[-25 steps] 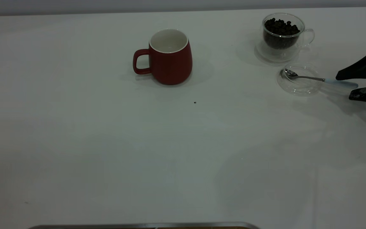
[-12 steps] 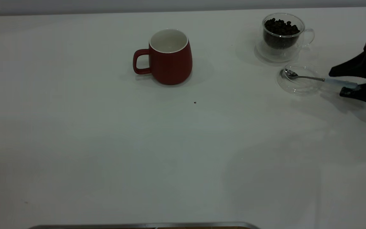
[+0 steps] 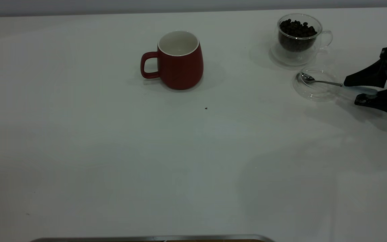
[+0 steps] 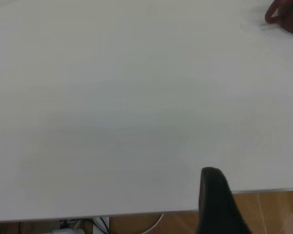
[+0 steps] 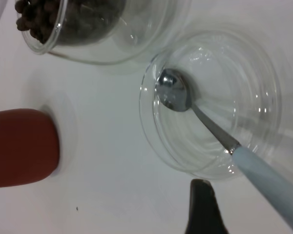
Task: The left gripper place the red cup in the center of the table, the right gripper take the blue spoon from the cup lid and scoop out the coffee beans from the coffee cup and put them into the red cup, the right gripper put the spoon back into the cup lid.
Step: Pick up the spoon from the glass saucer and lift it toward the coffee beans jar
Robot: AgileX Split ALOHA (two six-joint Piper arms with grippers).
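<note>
The red cup (image 3: 180, 64) stands upright on the white table (image 3: 146, 151), a little behind its middle, handle to the left. At the back right the clear coffee cup (image 3: 297, 40) holds coffee beans (image 3: 297, 28). In front of it lies the cup lid (image 3: 317, 92) with the blue spoon (image 3: 328, 82) resting in it, bowl on the glass, pale handle (image 5: 268, 180) sticking out to the right. My right gripper (image 3: 350, 91) is open, low over the table, one finger on each side of that handle. A black part of the left gripper (image 4: 212, 200) shows at the table's near edge.
A tiny dark speck (image 3: 206, 108) marks the tabletop in front of the red cup. A metal strip (image 3: 153, 238) runs along the near edge. The coffee cup and lid sit close together near the right edge of the table.
The right gripper has slid left toward the cup lid, so that its fingers now flank the spoon handle. Cups, lid and spoon have not moved.
</note>
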